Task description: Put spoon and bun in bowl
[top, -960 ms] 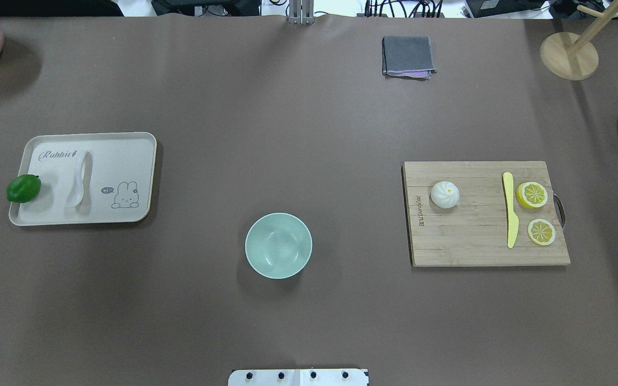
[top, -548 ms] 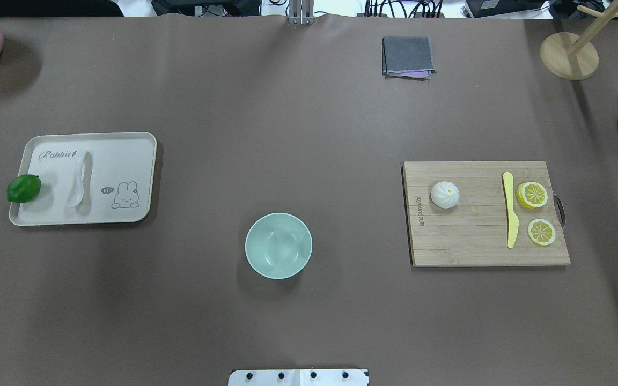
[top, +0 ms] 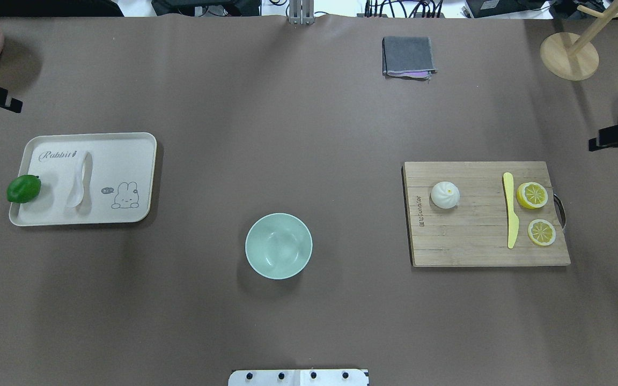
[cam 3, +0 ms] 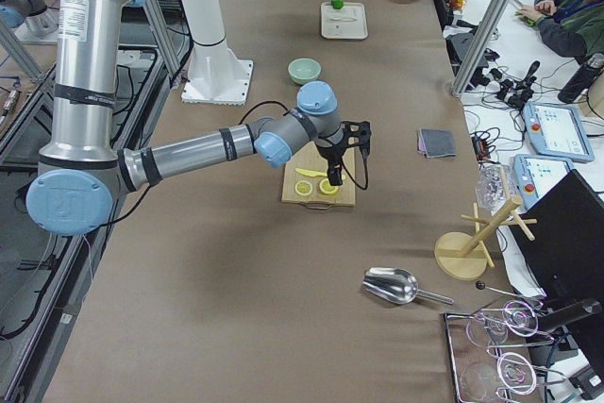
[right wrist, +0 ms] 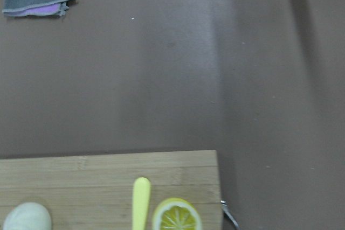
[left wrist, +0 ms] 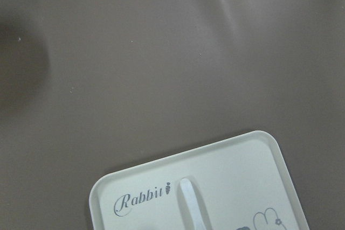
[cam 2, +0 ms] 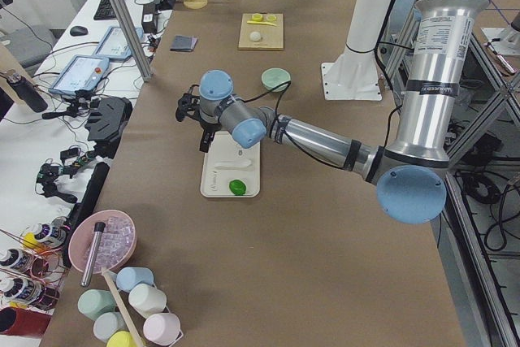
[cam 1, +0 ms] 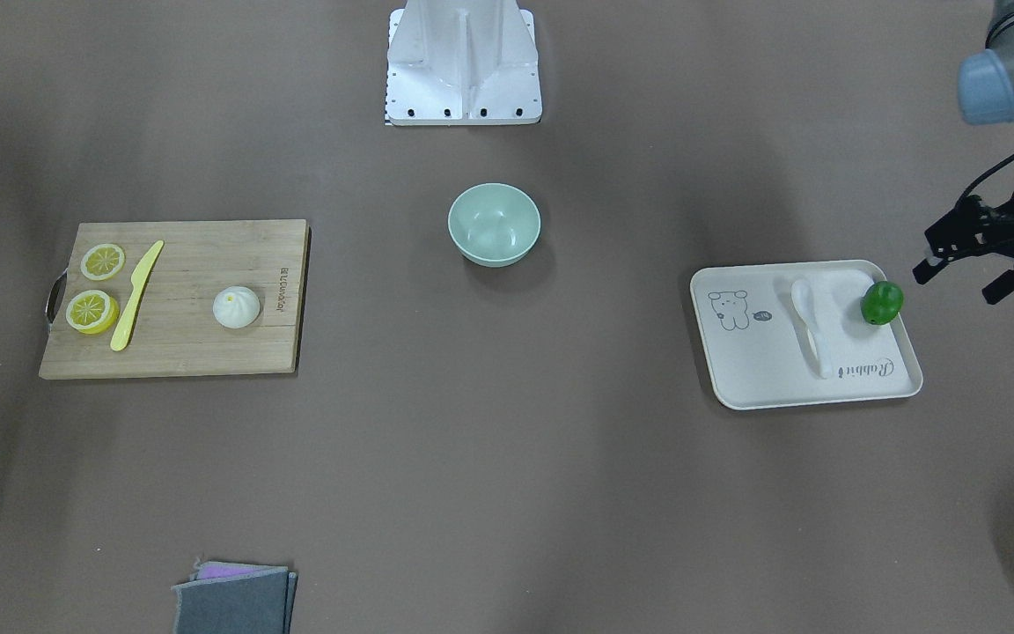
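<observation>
Hovering with fingers spread apart and holding nothing, the left gripper [cam 1: 956, 286] hangs near the worktop's left edge, close to the cream tray [top: 126, 161]. There the spoon [top: 77, 185] lies beside a green lime [top: 23, 188]. The right gripper [top: 607, 139] is at the right edge, by the cutting board [top: 475, 252] carrying the bun [top: 444, 194]; its fingers are apart too. The bowl [top: 258, 236] stands empty between them, toward the robot's edge. This looks like the opening approach. Next, each gripper must centre over its item, descend and close.
</observation>
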Robot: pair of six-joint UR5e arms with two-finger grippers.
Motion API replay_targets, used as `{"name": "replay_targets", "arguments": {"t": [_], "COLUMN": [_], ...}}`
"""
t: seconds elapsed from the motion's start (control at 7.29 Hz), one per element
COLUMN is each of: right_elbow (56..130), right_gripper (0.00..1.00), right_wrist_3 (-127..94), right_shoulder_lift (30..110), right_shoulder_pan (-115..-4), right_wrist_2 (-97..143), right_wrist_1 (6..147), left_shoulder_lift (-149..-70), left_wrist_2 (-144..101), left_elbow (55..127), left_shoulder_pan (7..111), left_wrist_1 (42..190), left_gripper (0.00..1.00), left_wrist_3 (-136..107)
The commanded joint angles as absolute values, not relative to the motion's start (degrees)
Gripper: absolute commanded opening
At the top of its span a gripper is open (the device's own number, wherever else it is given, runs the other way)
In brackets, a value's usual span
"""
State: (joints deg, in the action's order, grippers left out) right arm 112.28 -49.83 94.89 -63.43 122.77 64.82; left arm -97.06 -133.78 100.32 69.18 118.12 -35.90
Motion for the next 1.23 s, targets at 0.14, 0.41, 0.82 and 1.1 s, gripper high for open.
{"name": "replay_targets", "arguments": {"t": [0.14, 0.41, 0.82, 1.1], "right_elbow": [112.1, 112.6, 112.6, 112.7], "right_gripper": [1.00, 0.99, 0.98, 0.98], "right_wrist_3": [-61.9, -67.2, -69.2, -69.2], "right_shoulder_lift": [89.0, 88.9, 88.7, 88.7], "right_shoulder_pan": [-50.4, -47.3, -45.8, -45.8], "right_wrist_2": [112.2, 109.6, 107.9, 107.8], "right_wrist_1": [66.1, 66.1, 66.6, 66.7], "left_shoulder_lift": [-98.0, -97.4, -98.5, -97.9], "left_wrist_2": [-124.8, -118.3, -115.3, -114.6], "left_elbow": [98.5, 94.7, 81.9, 82.3], "left_shoulder_pan": [59.9, 55.7, 53.0, 52.6], "left_wrist_1": [121.3, 126.3, 141.6, 141.8], "left_gripper": [0.98, 0.97, 0.88, 0.71], "left_wrist_3": [-46.1, -48.9, -51.2, -51.3]}}
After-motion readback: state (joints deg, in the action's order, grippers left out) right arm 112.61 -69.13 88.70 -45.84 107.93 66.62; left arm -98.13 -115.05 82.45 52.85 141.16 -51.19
